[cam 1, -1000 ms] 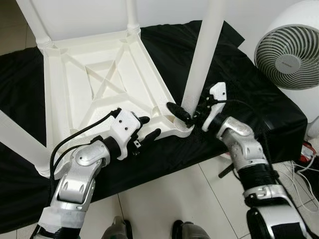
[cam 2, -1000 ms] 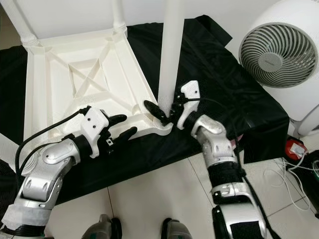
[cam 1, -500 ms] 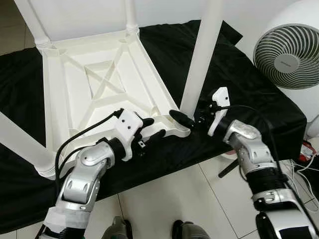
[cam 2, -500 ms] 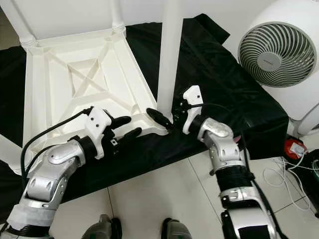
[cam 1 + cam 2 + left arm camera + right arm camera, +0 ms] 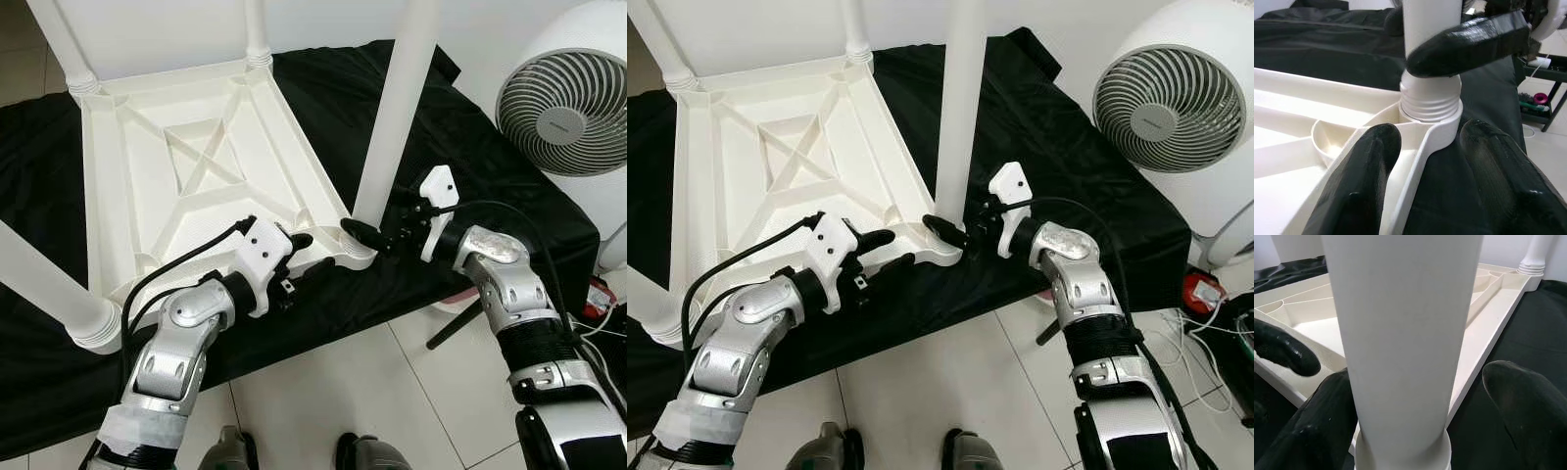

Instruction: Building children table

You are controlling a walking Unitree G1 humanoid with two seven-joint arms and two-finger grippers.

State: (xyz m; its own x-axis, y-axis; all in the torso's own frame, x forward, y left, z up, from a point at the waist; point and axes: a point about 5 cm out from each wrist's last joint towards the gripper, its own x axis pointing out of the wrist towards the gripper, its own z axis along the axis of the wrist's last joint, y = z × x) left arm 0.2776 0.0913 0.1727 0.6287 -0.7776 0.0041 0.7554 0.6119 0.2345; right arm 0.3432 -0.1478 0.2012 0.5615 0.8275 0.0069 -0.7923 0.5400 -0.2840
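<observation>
The right tool (image 5: 377,238) straddles the white leg (image 5: 392,117) with fingers spread, seemingly to twist it into the corner socket, while the spread left tool (image 5: 302,257) braces the upturned tabletop (image 5: 186,157) just beside.

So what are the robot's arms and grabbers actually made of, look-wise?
Both arms are jointed silver shells with black ribbed sections. The left gripper and right gripper each have a white block at the wrist, two long black fingers and a thin black cable looping back.
</observation>
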